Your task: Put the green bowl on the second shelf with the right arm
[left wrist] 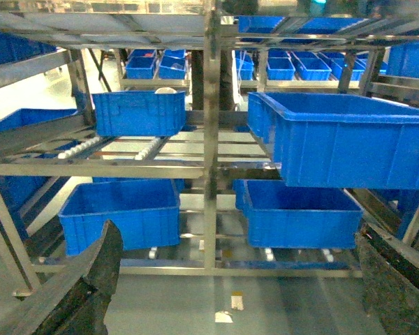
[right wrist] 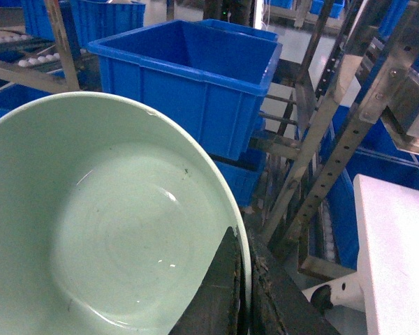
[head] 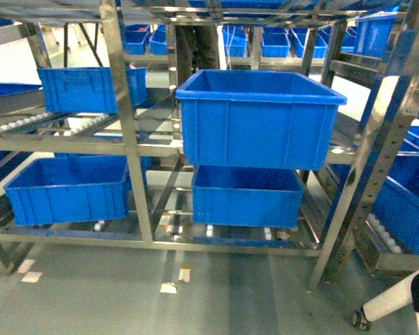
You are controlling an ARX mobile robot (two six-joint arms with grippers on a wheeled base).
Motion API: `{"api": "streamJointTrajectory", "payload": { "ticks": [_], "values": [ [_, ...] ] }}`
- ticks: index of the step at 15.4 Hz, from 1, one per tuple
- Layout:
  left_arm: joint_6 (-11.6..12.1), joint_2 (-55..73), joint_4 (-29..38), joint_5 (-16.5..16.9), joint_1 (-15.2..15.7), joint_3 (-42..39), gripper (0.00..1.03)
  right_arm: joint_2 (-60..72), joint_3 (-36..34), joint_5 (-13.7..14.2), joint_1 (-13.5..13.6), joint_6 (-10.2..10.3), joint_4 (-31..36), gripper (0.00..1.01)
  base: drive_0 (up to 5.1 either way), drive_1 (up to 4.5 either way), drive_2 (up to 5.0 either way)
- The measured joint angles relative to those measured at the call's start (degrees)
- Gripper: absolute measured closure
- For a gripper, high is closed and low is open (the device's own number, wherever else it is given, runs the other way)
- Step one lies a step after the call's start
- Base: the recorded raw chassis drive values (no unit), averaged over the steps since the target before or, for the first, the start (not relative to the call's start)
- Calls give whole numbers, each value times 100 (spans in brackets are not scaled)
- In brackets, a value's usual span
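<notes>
bowl in hand, not yet on the shelf.
right gripper (right wrist: 243,293) is clamped on the rim of the green bowl (right wrist: 112,230), one finger inside the rim and one outside, bowl tilted toward the wrist cam and still out in front of the rack. large blue crate (right wrist: 188,77) on the second shelf (head: 335,155) sits ahead of it, apart, no contact. judgement: grasp done; carry-in, lowering and release all remain. left gripper (left wrist: 230,293) has its fingers spread wide, nothing between them. counts: one green bowl; four blue crates close in the head view, two upper, two lower, with more behind, too many and too blurred to count. white table (right wrist: 398,251) at right edge.
</notes>
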Motion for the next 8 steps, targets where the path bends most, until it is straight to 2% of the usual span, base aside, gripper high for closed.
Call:
{"api": "streamJointTrajectory", "payload": {
  "ticks": [8],
  "values": [
    [-2,0,-22,-22,-2,0,5,-15,0,-57,7,0,20,99,-502,244,244]
  ]
}}
